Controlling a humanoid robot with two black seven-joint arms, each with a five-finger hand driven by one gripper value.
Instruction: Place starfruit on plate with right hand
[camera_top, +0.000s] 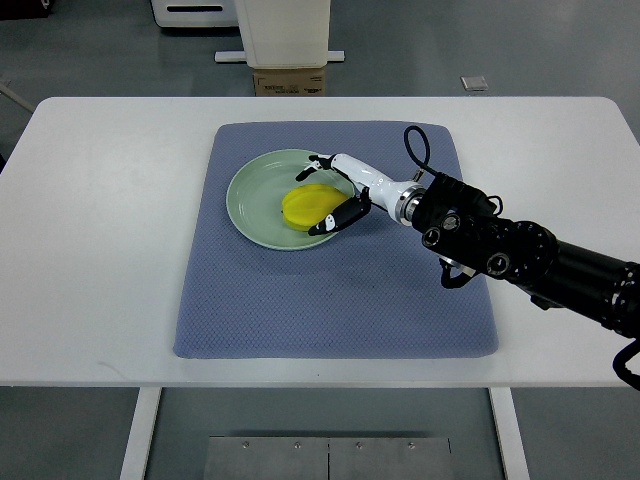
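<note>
The yellow, rounded starfruit (308, 207) lies on the right half of the round pale-green plate (252, 205), inside its rim. The white-and-black right hand (335, 195) is at the plate's right edge, its fingers (333, 219) spread around the fruit's upper and lower right sides (whether they press on it or merely flank it cannot be told). Its black arm runs away from the plate to the picture's right edge. The plate sits on the upper middle of a blue-grey textured cloth mat (330, 300), which covers the centre of a white rectangular table (100, 250).
</note>
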